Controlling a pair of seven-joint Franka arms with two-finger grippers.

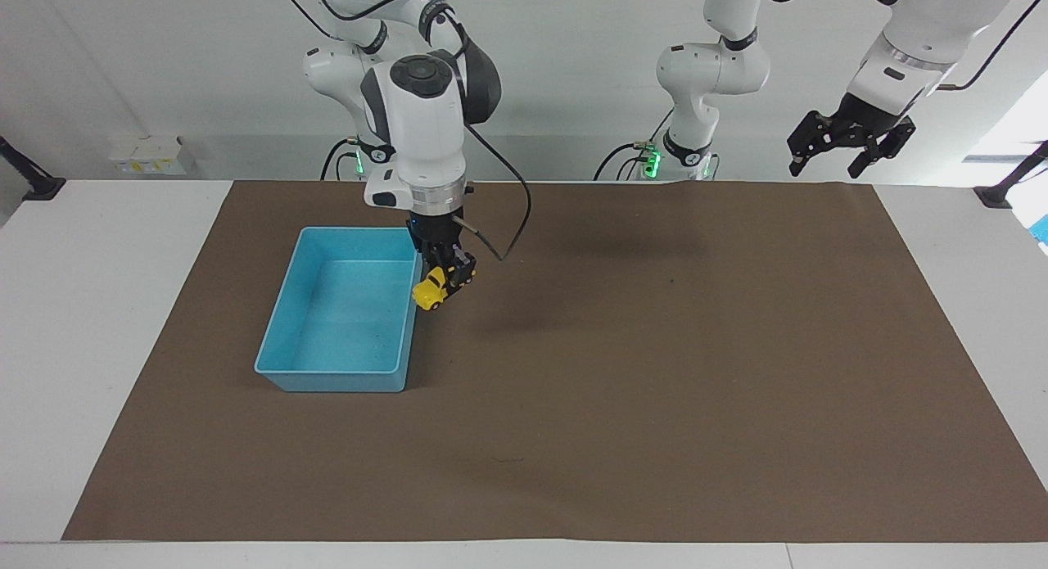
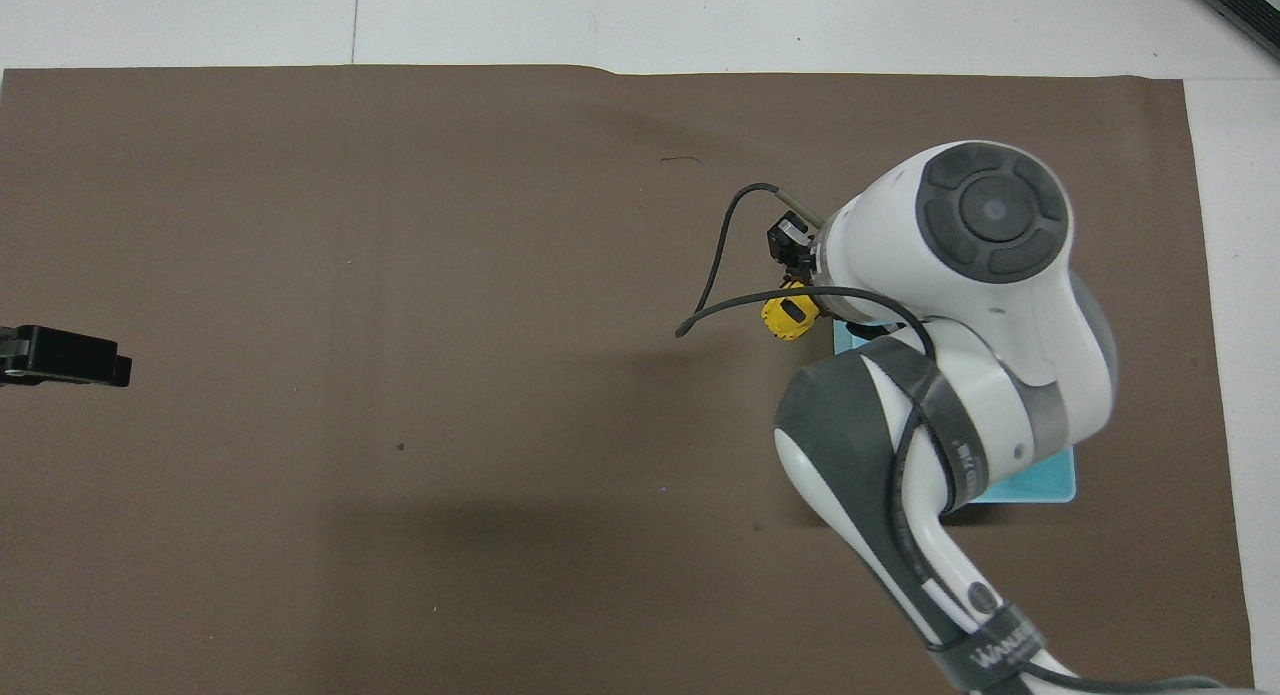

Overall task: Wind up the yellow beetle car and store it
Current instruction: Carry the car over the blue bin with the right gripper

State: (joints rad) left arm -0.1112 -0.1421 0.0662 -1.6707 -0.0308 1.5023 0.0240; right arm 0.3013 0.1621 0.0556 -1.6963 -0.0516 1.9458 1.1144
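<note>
above bin edge: right gripper (image 1: 443, 284) clamps tilted yellow beetle car (image 1: 429, 291), beside blue bin (image 1: 288, 333)
left gripper (image 1: 848, 143): waits, fingers spread

Even, bright illumination is cast from overhead across the matte brown table mat (image 1: 655, 372). A soft, diffuse shadow is thrown on the mat just beside the right gripper (image 1: 446, 286), toward the left arm's end. Daylight glare is seen past the raised left gripper (image 1: 847, 147). Both views are rendered sharp.
</note>
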